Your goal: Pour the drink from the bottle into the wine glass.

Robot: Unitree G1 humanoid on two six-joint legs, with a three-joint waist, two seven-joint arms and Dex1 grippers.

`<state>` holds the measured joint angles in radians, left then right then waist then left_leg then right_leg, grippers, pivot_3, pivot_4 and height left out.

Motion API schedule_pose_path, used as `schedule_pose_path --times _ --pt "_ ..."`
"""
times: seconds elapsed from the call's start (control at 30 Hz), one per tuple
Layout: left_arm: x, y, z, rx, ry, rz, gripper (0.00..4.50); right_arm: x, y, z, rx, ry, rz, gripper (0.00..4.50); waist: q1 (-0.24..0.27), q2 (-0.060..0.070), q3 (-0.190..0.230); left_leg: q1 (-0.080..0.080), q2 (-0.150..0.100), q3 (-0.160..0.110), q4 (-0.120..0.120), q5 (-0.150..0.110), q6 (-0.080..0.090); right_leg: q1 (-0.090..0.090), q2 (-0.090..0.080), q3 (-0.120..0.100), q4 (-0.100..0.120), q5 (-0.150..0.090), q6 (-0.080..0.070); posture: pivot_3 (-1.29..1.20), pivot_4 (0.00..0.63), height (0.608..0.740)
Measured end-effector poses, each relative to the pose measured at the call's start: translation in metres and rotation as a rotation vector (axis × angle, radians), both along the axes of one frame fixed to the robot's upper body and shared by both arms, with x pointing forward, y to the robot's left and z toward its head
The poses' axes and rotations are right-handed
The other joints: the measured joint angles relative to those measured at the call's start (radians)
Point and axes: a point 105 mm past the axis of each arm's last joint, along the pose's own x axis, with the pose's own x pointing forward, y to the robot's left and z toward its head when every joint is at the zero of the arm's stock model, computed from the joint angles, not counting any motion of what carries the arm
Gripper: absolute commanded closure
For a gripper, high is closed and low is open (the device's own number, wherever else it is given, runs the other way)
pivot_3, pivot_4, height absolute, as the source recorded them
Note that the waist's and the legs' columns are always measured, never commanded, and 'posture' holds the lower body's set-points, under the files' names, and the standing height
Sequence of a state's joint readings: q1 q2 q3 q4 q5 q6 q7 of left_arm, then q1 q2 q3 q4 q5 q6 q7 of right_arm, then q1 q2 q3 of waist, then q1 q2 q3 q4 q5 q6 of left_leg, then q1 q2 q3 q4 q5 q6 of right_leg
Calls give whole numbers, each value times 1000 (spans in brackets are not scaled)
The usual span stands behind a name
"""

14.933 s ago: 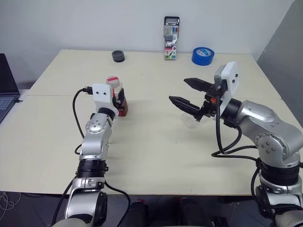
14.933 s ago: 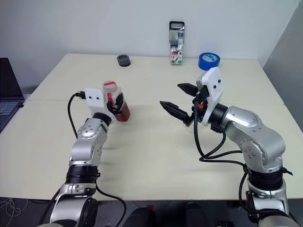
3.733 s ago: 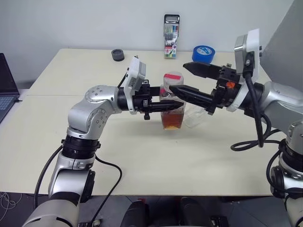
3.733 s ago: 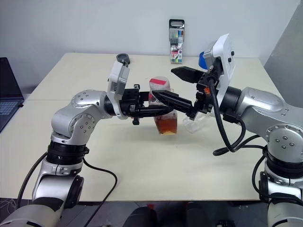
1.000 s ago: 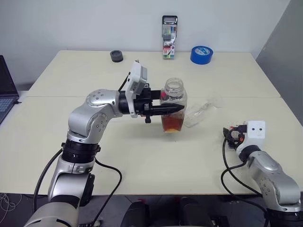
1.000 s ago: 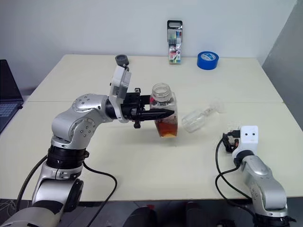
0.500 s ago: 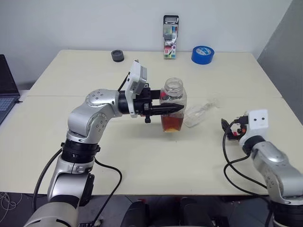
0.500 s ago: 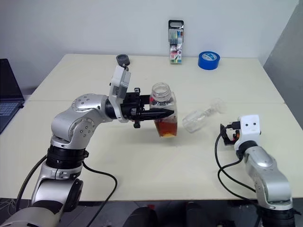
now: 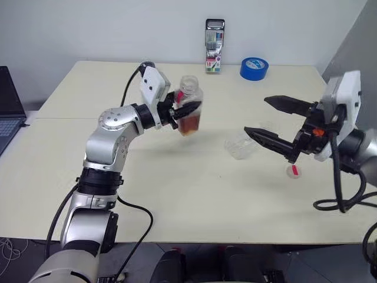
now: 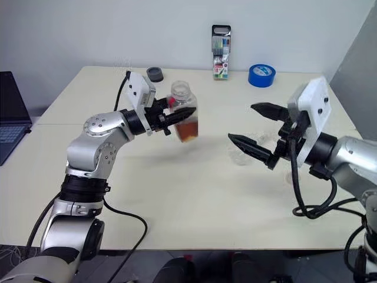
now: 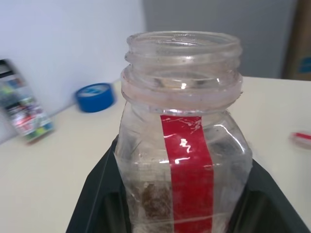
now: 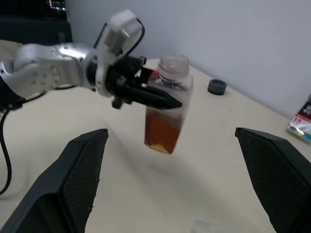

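Little text can be read anywhere. The bottle's [image 11: 182, 145] red label strip is plain. The marker case [image 9: 213, 46] shows the number 18.

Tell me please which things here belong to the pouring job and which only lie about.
Job: bottle with drink, held by left tool; wine glass on its side; cap on the table; right tool, open.

Lying about: marker case, blue tape roll, black disc, laptop.

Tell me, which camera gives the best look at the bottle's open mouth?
The left wrist view: the bottle sits close up, its uncapped mouth and red label strip plain. Both eye views and the right wrist view show it whole but farther off, held above the table, drink in its lower half.
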<state>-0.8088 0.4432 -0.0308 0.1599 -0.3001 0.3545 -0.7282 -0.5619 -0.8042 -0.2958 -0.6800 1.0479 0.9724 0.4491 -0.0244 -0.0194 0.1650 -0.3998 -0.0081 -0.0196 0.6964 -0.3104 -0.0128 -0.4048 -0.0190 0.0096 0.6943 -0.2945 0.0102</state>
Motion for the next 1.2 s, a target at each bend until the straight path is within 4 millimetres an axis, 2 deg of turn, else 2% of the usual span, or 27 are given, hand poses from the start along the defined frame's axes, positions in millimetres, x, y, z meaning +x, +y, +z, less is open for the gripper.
schedule_pose_path --times 0.07,0.13,0.27,0.33,0.43,0.57,0.7,0.83,1.1,1.2 --pt "11 3 0 -13 -20 112 2721 5 4 2 22 11 10 25 1 0 0 -1 0 0 0 0 0 0 0 0 0 0 0 0 150 740" --pt "22 12 -2 -30 -40 242 2721 11 6 -4 33 51 13 25 1 0 0 -1 0 1 0 0 0 -1 0 0 0 0 0 0 150 740" --pt "36 46 -11 -72 -48 500 2721 18 8 -10 36 88 15 25 -2 0 0 -1 0 1 -1 0 0 -2 0 1 1 0 0 0 150 740" --pt "39 64 -24 -78 -28 604 2721 20 10 -6 46 79 20 25 -2 0 0 -1 1 1 -1 0 0 -2 0 1 1 0 0 0 150 740" --pt "39 79 -44 -96 23 682 2721 19 12 -5 50 78 31 25 3 -1 0 -1 1 1 0 0 -1 -2 -1 0 1 0 0 0 150 740" --pt "39 88 -54 -108 52 719 2721 19 15 -8 47 89 43 25 11 -1 0 -2 0 1 0 0 -1 -2 -1 0 0 0 0 0 150 740" --pt "37 84 -55 -170 59 679 2721 20 15 -8 52 89 40 25 20 -1 0 -2 1 1 0 1 -1 -2 -1 0 -1 0 0 0 150 740" --pt "34 79 -64 -226 103 631 2721 20 15 -7 56 89 32 25 19 -1 0 -2 1 2 0 1 -1 -2 -1 0 0 0 0 0 150 740" --pt "33 85 -64 -246 107 637 2721 21 16 -8 62 90 32 25 19 -1 0 -2 1 2 0 1 -1 -2 -1 0 0 0 0 0 150 740" --pt "32 85 -65 -242 109 630 1716 21 16 -8 61 89 30 0 19 -1 0 -1 1 2 0 1 -1 -2 -1 0 0 0 0 0 150 740"
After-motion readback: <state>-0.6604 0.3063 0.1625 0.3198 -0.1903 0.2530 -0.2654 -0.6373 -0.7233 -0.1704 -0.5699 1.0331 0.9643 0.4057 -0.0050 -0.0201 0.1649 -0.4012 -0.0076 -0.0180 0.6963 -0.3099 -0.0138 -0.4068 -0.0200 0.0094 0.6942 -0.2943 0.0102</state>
